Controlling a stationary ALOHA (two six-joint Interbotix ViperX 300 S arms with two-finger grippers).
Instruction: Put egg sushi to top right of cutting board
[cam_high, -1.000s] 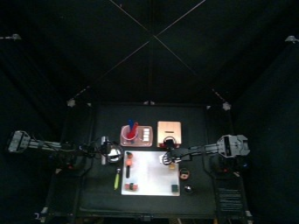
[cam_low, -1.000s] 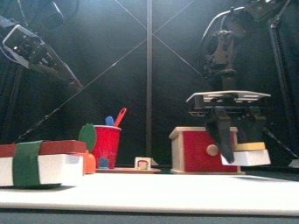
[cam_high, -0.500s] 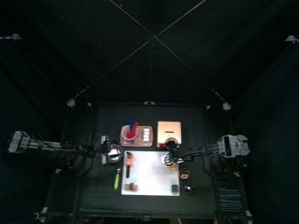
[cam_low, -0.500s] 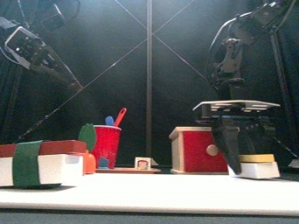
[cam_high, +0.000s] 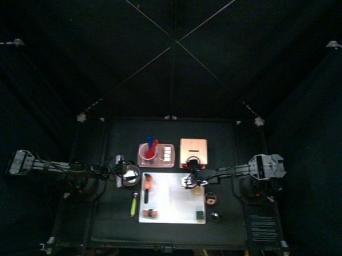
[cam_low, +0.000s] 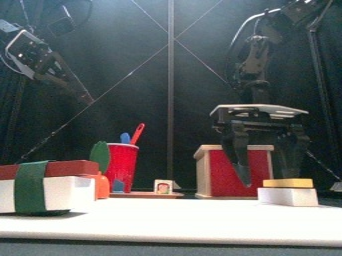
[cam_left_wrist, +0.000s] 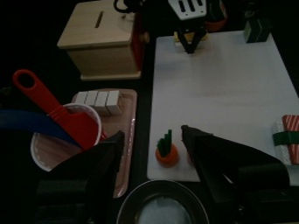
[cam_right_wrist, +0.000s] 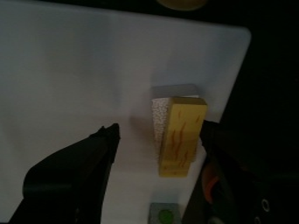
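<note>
red cup (cam_low: 122, 163) – upright | red box (cam_low: 225, 170) – right of it | carrot (cam_left_wrist: 167, 152) – on board edge

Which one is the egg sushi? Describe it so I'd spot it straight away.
Find the white cutting board on the black table, then go to its corner beneath the right gripper, whose jaws stand open above it. The egg sushi sits there: a small white block topped by a yellow slab. The nearer sushi wears a red top and green band instead.
</note>
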